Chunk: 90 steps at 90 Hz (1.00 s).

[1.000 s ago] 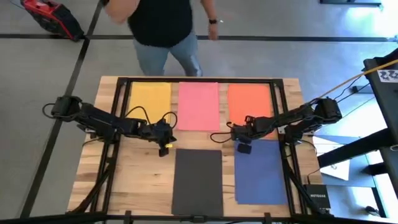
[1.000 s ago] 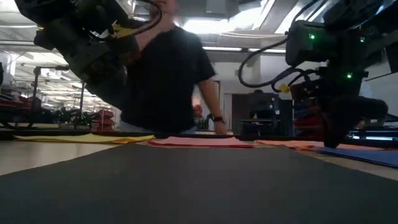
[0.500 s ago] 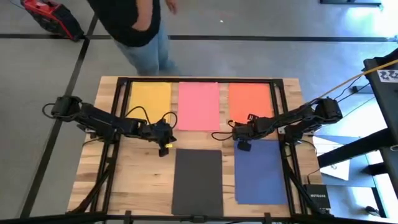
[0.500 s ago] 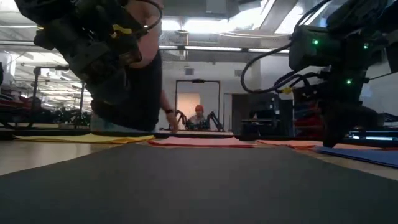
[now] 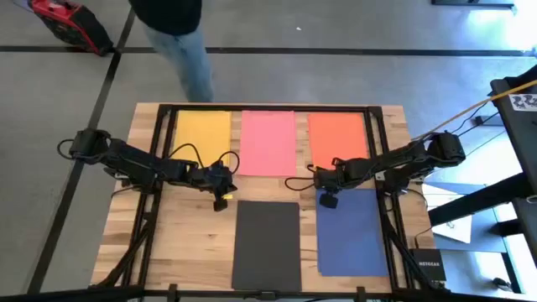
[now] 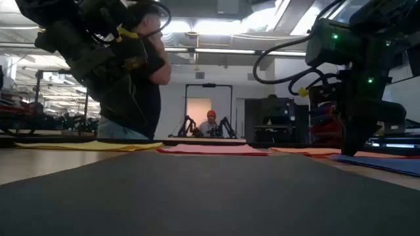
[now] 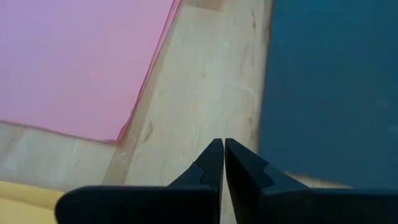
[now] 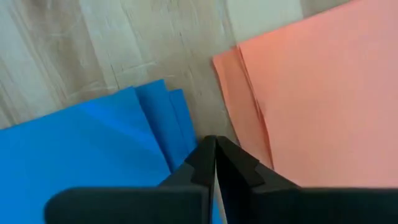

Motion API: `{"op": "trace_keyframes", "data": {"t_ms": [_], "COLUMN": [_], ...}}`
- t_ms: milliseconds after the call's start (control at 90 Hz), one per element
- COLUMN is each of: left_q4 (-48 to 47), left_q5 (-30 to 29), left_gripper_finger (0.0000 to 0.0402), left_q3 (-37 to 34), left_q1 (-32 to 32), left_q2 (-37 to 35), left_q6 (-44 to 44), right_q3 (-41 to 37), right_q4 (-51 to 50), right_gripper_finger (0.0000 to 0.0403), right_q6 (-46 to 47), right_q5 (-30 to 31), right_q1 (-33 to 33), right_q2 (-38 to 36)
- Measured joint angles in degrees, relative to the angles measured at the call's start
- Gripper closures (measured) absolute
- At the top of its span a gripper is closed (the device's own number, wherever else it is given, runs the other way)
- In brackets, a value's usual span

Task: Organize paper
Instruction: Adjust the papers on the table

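From above, five flat sheets lay on the pale wooden worktop (image 5: 193, 239). The pink paper (image 5: 268, 143) sat mid-row at the far edge, with the yellow paper (image 5: 201, 134) to its left and the orange paper (image 5: 336, 137) to its right. Nearer than the pink sheet lay the black paper (image 5: 267, 244), and the dark blue paper (image 5: 352, 231) lay beside that. Strips of bare wood separated all the sheets. The left tool (image 5: 222, 201) hovered just off the pink sheet's near-left corner; the right tool (image 5: 328, 200) stood at the blue sheet's far-left corner.

At table height, the black sheet filled the foreground, and a person (image 6: 134, 85) stood beyond the pink sheet.

The left wrist camera showed the fingers pressed together over bare wood between pink and black.

The right wrist camera showed fingers pressed together over the blue stack's fanned corner, beside orange.
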Motion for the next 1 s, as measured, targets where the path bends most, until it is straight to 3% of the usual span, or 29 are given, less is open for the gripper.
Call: {"op": "trace_keyframes", "data": {"t_ms": [422,778,1000], "left_q4": [-0.03,-0.03,-0.03], "left_q5": [0.01,0.0,0.0], "left_gripper_finger": [0.0402,0.0402,0.0402], "left_q3": [0.0,0.0,0.0], "left_q1": [0.0,0.0,-0.04], "left_q2": [0.0,0.0,0.0], "left_q6": [-1.18,-1.46,-1.46], "right_q3": [-0.46,-0.63,-0.63], "right_q4": [1.13,1.49,1.34], "right_gripper_finger": [0.04,0.04,0.04], "right_q6": [0.04,1.16,1.43], "right_q5": [1.84,8.99,7.75], "right_q1": [-3.52,-3.98,-3.91], "right_q2": [0.11,0.35,0.34]}}
